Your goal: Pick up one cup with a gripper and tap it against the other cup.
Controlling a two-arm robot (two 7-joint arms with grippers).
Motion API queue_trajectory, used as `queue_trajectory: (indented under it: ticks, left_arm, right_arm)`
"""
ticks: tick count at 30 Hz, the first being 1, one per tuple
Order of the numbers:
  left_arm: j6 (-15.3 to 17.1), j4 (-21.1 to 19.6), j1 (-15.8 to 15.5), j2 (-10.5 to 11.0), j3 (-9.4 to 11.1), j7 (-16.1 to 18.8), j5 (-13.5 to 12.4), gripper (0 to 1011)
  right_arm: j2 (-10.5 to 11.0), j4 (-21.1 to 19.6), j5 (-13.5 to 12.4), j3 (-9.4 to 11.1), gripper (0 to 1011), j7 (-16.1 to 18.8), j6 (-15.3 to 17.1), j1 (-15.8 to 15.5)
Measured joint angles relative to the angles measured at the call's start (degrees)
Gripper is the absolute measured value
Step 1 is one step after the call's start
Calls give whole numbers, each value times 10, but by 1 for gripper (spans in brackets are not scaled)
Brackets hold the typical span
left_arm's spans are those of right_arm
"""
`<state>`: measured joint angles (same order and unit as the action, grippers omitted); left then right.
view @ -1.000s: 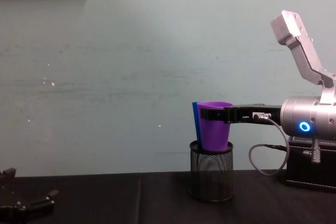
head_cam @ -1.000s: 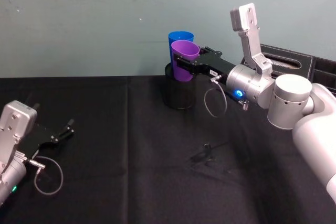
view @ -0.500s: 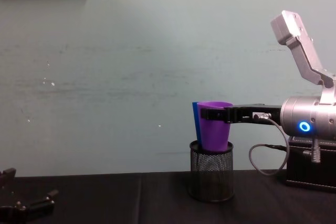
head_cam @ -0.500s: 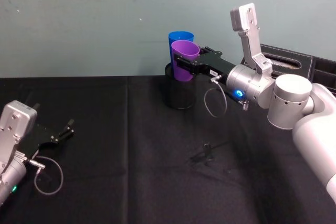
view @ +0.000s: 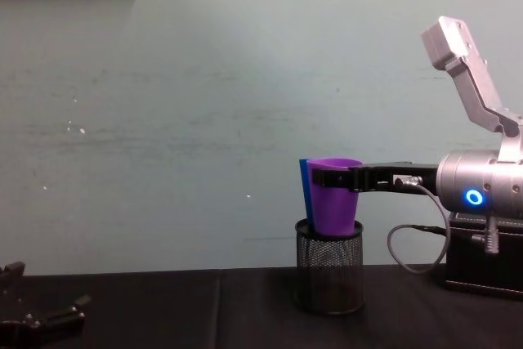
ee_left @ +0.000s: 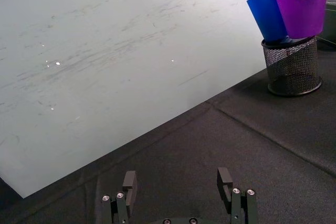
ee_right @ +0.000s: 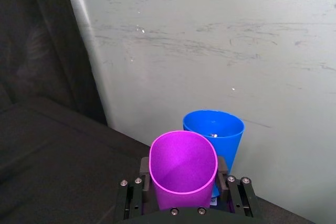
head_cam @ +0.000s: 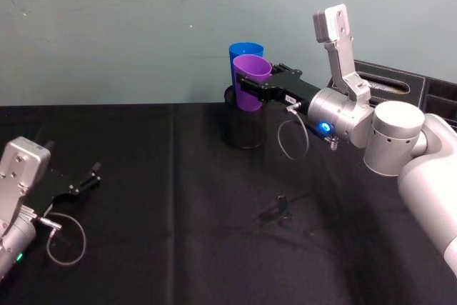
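Nothing is visibly shifting since a second ago: the right gripper (head_cam: 248, 91) is clamping the purple cup (head_cam: 251, 76) below its rim, holding it over the mesh holder (head_cam: 244, 132) beside the blue cup (head_cam: 245, 49), seemingly mid-tap. The left gripper (head_cam: 91, 176) is lying idle, fingers apart, on the bench (head_cam: 178, 219).

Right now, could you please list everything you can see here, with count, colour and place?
purple cup: one, purple, held right beside the blue cup, its base at the holder's mouth
blue cup: one, bright blue, standing in the holder, on the wall side of the purple cup
mesh pen holder: one, black, on the table's far middle
box: one, black, far right of the table
tablecloth: one, black, covering the table
wall: one, pale green, behind the table
right tool: one, black, shut on the purple cup
left tool: one, black, open, low at the table's left
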<state>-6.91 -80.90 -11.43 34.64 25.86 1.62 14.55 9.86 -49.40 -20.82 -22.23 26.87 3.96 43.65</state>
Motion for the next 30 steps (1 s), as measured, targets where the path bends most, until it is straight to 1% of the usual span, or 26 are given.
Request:
queue_trajectory:
  ticks: [9,11,13,16,17,19,23,30]
  left_arm:
    - [0,0,0,0,0,0,0,1000]
    - [0,0,0,0,0,0,0,1000]
    - [0,0,0,0,0,0,0,1000]
    - [0,0,0,0,0,0,0,1000]
    - [0,0,0,0,0,0,0,1000]
    - [0,0,0,0,0,0,0,1000]
    - [0,0,0,0,0,0,0,1000]
    - [0,0,0,0,0,0,0,1000]
  right_arm:
    - [0,0,0,0,715,0,0,0]
    - [1,-7,0,0,715,0,0,-1]
    - [3,-16,0,0,715,1,2,-5]
    - [8,-40,-2,2,715,1,12,-18]
    - [8,-40,-2,2,715,1,12,-18]
    - [13,-60,-6,2,715,1,21,-29]
    - [20,-83,-12,2,715,2,30,-41]
    - [30,-113,-21,0,715,3,39,-56]
